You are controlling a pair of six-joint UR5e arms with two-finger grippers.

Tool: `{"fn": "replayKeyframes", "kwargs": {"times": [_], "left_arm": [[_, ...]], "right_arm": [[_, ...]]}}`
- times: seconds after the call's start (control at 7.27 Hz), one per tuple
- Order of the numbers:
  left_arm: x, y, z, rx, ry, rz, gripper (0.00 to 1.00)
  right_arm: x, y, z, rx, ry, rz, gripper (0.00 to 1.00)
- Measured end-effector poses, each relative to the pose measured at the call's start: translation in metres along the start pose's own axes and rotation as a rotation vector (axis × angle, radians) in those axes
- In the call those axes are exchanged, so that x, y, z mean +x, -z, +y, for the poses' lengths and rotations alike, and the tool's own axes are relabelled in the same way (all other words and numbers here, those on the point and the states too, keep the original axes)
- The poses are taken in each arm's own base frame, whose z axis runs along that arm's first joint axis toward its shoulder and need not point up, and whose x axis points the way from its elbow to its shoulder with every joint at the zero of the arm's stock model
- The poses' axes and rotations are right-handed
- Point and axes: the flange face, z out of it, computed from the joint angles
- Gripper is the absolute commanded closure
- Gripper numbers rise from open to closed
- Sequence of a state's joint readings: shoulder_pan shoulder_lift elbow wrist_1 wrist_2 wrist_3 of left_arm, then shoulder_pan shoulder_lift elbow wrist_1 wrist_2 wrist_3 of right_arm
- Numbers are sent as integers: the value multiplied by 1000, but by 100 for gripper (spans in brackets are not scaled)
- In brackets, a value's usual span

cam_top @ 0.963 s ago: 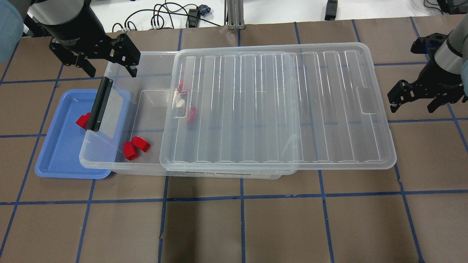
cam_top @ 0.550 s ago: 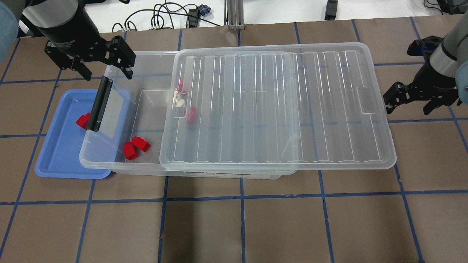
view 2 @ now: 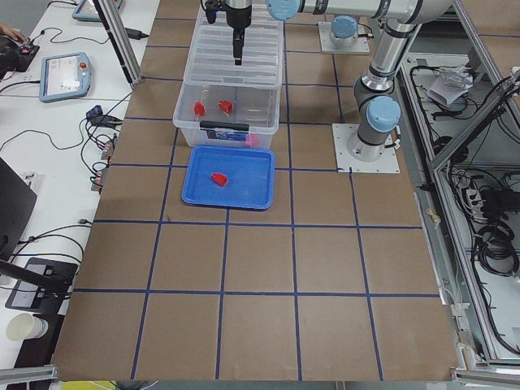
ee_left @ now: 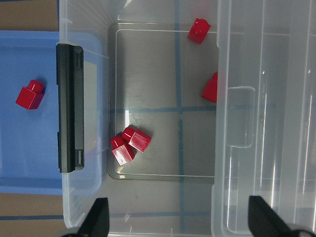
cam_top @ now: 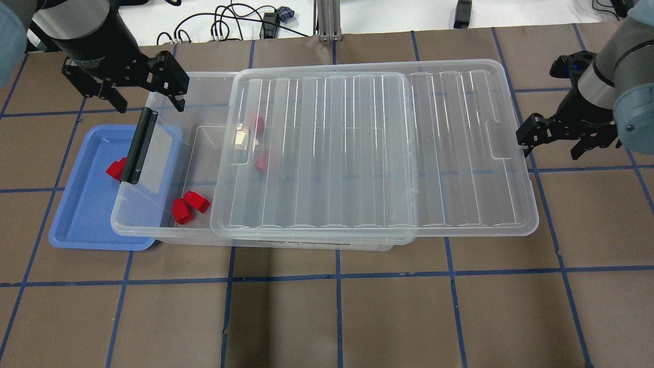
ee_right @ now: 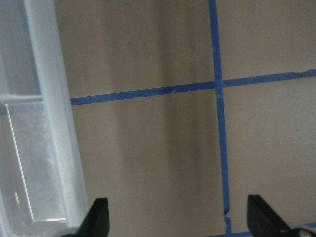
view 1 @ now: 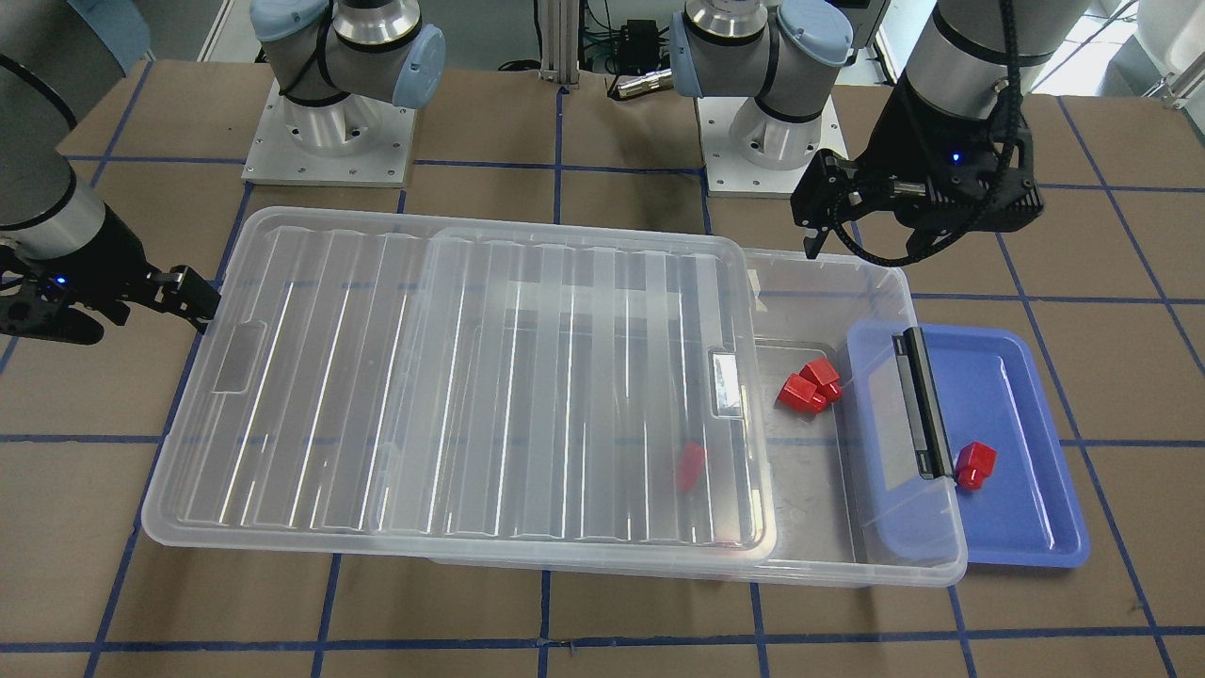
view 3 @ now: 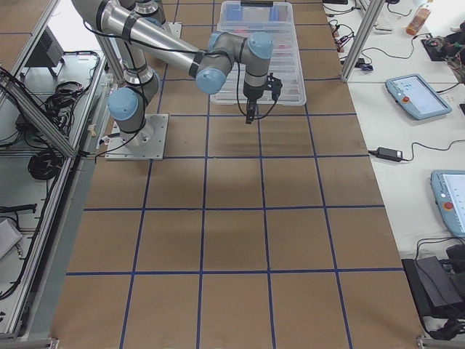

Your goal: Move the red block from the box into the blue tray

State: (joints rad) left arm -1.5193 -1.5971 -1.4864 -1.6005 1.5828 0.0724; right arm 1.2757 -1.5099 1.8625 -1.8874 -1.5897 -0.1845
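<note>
The clear box (cam_top: 153,232) lies across the table, its ribbed lid (cam_top: 378,153) covering all but the left end. Two red blocks (cam_top: 189,206) lie in the uncovered end, and two more (cam_top: 262,161) show through the lid. One red block (cam_top: 116,168) lies in the blue tray (cam_top: 82,214), which sits partly under the box's latch end (cam_top: 139,148). My left gripper (cam_top: 149,102) is open and empty above the box's far left corner; its wrist view shows the open jaws (ee_left: 180,217). My right gripper (cam_top: 552,151) is open, one finger against the lid's right edge (ee_right: 49,123).
Cables and a metal post (cam_top: 327,20) stand along the table's back edge. Both arm bases (view 1: 329,132) are bolted in front of the box. Blue tape lines grid the brown table surface (cam_top: 337,317).
My right gripper has moved left and the lid has slid left with it, covering more of the box's open end. My left gripper has shifted slightly left.
</note>
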Motion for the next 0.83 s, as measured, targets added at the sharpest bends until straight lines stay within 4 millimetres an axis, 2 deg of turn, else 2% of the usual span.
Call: {"fn": "replayKeyframes", "kwargs": {"times": [0.55,0.69,0.83], "left_arm": [[0,1,0,3,3,-3,0],[0,1,1,5,6,-4,0],[0,2,1,5,9,-4,0]], "right_arm": [[-98,5,9,55,8,1,0],[-120,6,14,65,19,0,0],[-132,7,18,70,31,-2,0]]}}
